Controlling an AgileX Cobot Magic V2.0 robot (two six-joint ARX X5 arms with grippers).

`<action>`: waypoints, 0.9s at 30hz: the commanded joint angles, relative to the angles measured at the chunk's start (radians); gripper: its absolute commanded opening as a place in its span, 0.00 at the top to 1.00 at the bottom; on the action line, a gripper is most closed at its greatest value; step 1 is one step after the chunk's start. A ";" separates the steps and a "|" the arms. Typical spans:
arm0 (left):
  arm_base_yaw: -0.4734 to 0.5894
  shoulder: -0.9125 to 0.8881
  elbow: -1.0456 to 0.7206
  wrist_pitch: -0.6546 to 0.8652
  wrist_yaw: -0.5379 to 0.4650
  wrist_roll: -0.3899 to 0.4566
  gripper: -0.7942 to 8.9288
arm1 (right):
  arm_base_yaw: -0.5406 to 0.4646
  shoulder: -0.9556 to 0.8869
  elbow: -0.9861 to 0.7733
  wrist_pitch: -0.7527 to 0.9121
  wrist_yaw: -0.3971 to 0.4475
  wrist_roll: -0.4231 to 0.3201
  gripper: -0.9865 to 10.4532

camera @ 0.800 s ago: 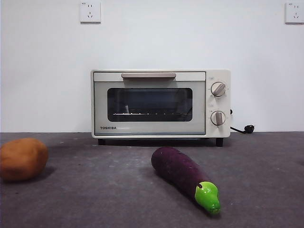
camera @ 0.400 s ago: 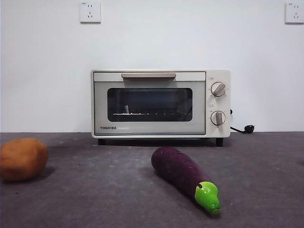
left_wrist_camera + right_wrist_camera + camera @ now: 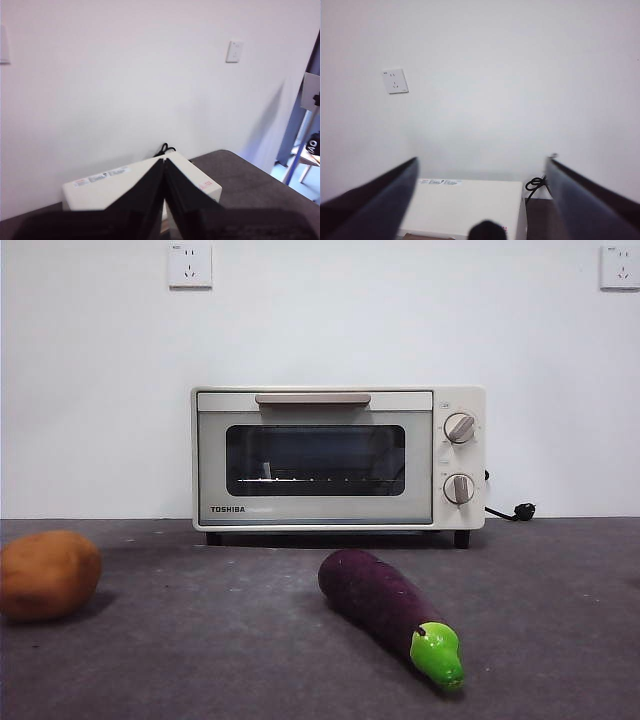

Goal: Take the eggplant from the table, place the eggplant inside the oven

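**Both arms high above the oven, eggplant far below**

The eggplant lay on the table in front of the oven, well apart from it, its door shut. Its long axis ran on a slant: the purple end pointed back toward the oven, the green cap toward the camera and to the right in the front view. A potato sat well off to the left.

Neither arm showed in the front view. The left gripper had its jaws pressed together and hung above the oven's top, looking at the wall. The right gripper had its jaws spread wide, also above the oven top. Neither wrist view showed the eggplant, so it lay below and nearer the camera than both. Which arm was nearer I could not tell; the right, already spread, looked readier for a grasp across the body
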 commanded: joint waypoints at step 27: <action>-0.100 0.439 0.005 0.121 0.040 0.080 0.92 | 0.000 0.019 0.002 -0.064 -0.059 0.008 0.30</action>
